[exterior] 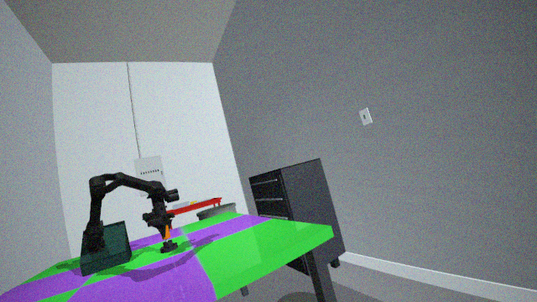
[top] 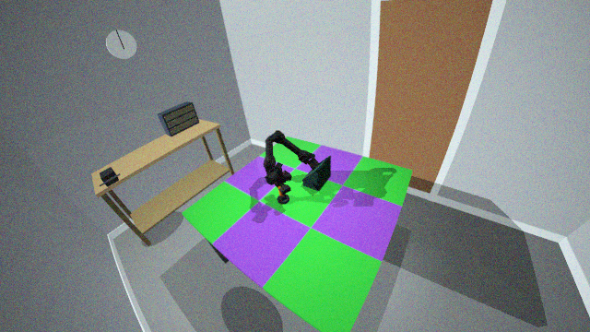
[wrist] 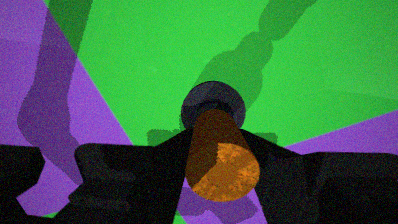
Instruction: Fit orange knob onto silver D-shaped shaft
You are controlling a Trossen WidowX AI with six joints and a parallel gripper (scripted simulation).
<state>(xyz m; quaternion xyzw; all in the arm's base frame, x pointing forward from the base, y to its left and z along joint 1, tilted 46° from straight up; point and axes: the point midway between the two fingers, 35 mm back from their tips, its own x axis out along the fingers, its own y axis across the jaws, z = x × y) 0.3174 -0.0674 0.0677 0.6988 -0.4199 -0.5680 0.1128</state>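
Observation:
The orange knob (top: 280,191) (exterior: 167,231) (wrist: 232,175) is a long round piece, held roughly upright. My gripper (top: 282,187) (exterior: 166,234) (wrist: 215,132) is shut on it, with one finger on each side. The dark round pedestal (top: 283,199) (exterior: 169,248) (wrist: 191,106) stands on the table under the knob. In the exterior view the knob's lower end is close over the pedestal. In the wrist view the knob's far end overlaps the pedestal's near part. The silver shaft, the knob's hole and both flat sides cannot be made out, and I cannot tell whether knob and shaft touch.
A dark teal box (top: 318,175) (exterior: 115,247) stands on the green and purple checkered table (top: 323,277) (exterior: 268,243) beside the arm's base. Shadows of the arm fall across the table. A wooden shelf (top: 152,157) stands away from the table, and a dark drawer cabinet (exterior: 308,193) stands behind it.

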